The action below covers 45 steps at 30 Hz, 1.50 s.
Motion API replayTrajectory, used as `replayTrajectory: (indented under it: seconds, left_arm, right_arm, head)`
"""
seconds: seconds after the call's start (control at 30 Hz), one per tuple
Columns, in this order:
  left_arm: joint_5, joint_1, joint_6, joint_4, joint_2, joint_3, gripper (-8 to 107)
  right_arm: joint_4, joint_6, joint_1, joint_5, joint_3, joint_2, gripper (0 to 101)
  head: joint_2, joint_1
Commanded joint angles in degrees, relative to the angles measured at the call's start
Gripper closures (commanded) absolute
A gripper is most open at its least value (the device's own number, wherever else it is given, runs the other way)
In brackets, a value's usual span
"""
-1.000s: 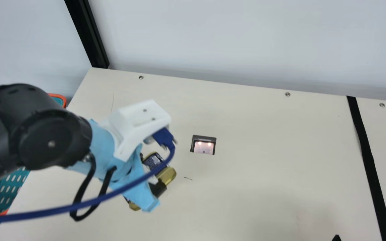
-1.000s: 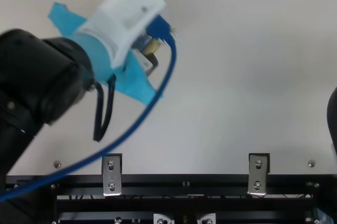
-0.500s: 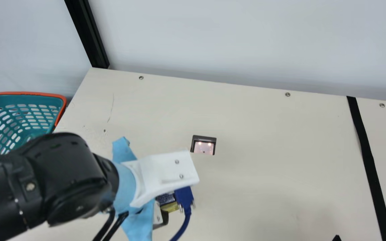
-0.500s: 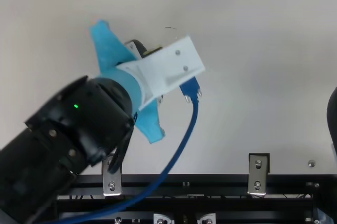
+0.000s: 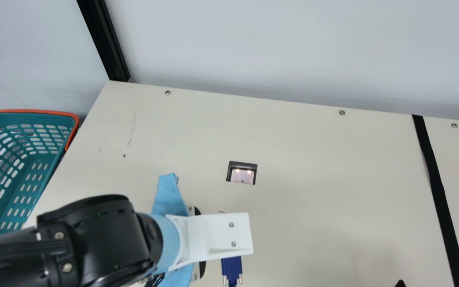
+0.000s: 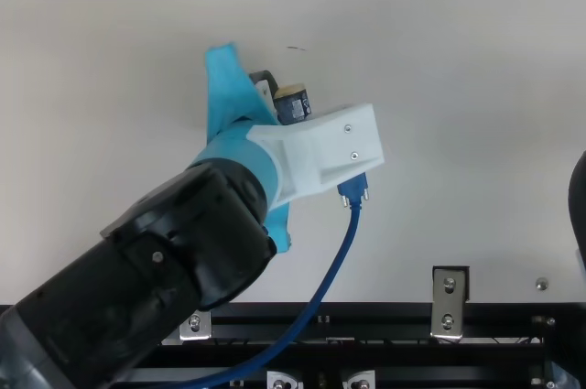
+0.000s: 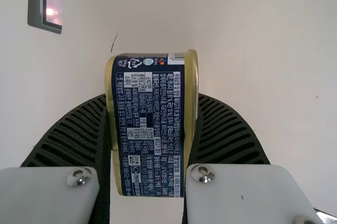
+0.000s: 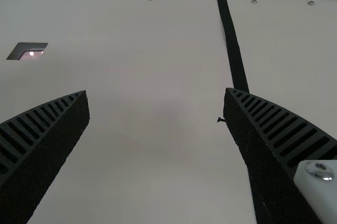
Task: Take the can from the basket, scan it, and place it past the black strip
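Step 1, removal from the basket: complete. My left jaws are closed on the can over the counter, apart from the scanner; scan status, I cannot tell. Right jaws: wide open, unloaded. Remaining: placement past the black strip.

Main view: from above, looking down aslant across the counter to the wall; wide, basket through black strip. Top view: from above, facing steeply down, closer in, with black rail along counter's edge included. Left wrist view: closest, facing down onto the can and counter beneath. Right wrist view: from above counter, facing aslant toward wall. Common to all four: scanner window. Common to main and right wrist: black strip, wall. Common to top and left wrist: can.
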Motion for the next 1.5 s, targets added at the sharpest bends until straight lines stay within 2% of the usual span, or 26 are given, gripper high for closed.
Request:
replayTrajectory:
  seconds: [0.0, 0.37, 0.4, 0.43, 0.47, 0.67, 0.83, 0.93, 1.07, 1.27, 1.37, 1.47]
  left_arm:
    - [-0.76, -0.04, 0.58, 0.13, 0.35, 0.10, 89]
    - [-4.74, 1.34, 4.01, -0.44, 3.22, 0.49, 89]
    - [-5.27, 1.45, 4.12, -0.26, 3.43, 0.58, 65]
    - [-5.77, 1.53, 4.20, -0.04, 3.61, 0.66, 28]
    - [-6.30, 1.61, 4.15, 0.17, 3.78, 0.79, 9]
    - [-9.23, 2.16, 4.32, 0.36, 4.08, 1.56, 9]
    - [-9.91, 2.69, 4.64, -2.12, 2.32, 1.80, 9]
    - [-8.40, 3.15, 4.99, -6.18, -0.12, 1.32, 9]
    - [-3.86, 4.41, 4.89, -12.66, -4.33, 0.05, 9]
    - [2.54, 9.18, 2.12, -20.31, -10.67, -1.59, 9]
    - [2.41, 12.93, 0.04, -23.52, -13.68, -1.46, 9]
    - [-0.60, 17.75, -2.03, -26.55, -16.71, -0.01, 9]
  right_arm:
    - [0.00, 0.00, 0.00, 0.00, 0.00, 0.00, 0]
    - [0.00, 0.00, 0.00, 0.00, 0.00, 0.00, 0]
    - [0.00, 0.00, 0.00, 0.00, 0.00, 0.00, 0]
    - [0.00, 0.00, 0.00, 0.00, 0.00, 0.00, 0]
    - [0.00, 0.00, 0.00, 0.00, 0.00, 0.00, 0]
    - [0.00, 0.00, 0.00, 0.00, 0.00, 0.00, 0]
    - [0.00, 0.00, 0.00, 0.00, 0.00, 0.00, 0]
    - [0.00, 0.00, 0.00, 0.00, 0.00, 0.00, 0]
    - [0.00, 0.00, 0.00, 0.00, 0.00, 0.00, 0]
    - [0.00, 0.00, 0.00, 0.00, 0.00, 0.00, 0]
    - [0.00, 0.00, 0.00, 0.00, 0.00, 0.00, 0]
    - [0.00, 0.00, 0.00, 0.00, 0.00, 0.00, 0]
  head:
    - [-0.03, -0.01]
    - [-0.03, -0.01]
    - [-0.03, -0.01]
    - [-0.03, -0.01]
    - [-0.03, -0.01]
    - [-0.03, -0.01]
    - [-0.03, -0.01]
    - [-0.03, -0.01]
    - [-0.03, -0.01]
    - [-0.03, -0.01]
    - [-0.03, -0.01]
    - [-0.03, -0.01]
